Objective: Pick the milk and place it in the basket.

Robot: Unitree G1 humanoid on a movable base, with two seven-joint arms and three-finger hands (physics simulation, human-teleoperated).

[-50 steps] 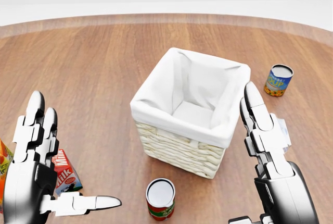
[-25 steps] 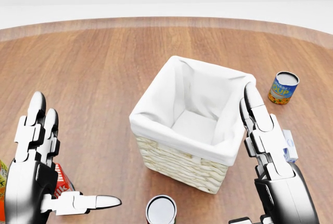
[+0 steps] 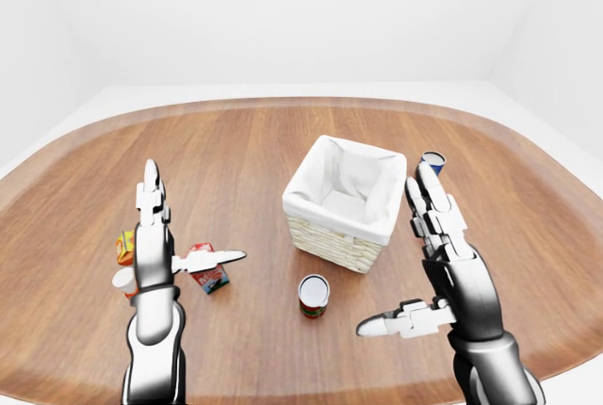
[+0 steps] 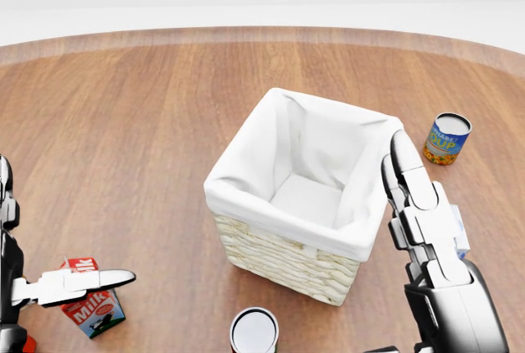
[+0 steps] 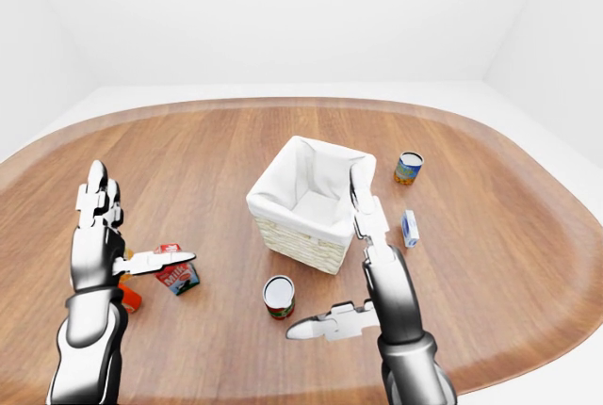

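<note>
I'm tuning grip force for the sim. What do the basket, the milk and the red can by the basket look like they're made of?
Basket: pale woven wicker, matte, judging by its plaited bands; its white liner looks like soft cloth, folded over the rim. Milk: seemingly a printed cardboard carton with a gabled top, slightly glossy. Red can: probably metal, with a pale, light-catching lid and a paper-like label.

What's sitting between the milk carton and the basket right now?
Only bare wooden table lies between the milk carton and the basket in the right-eye view. The red-labelled can stands below that line.
</note>
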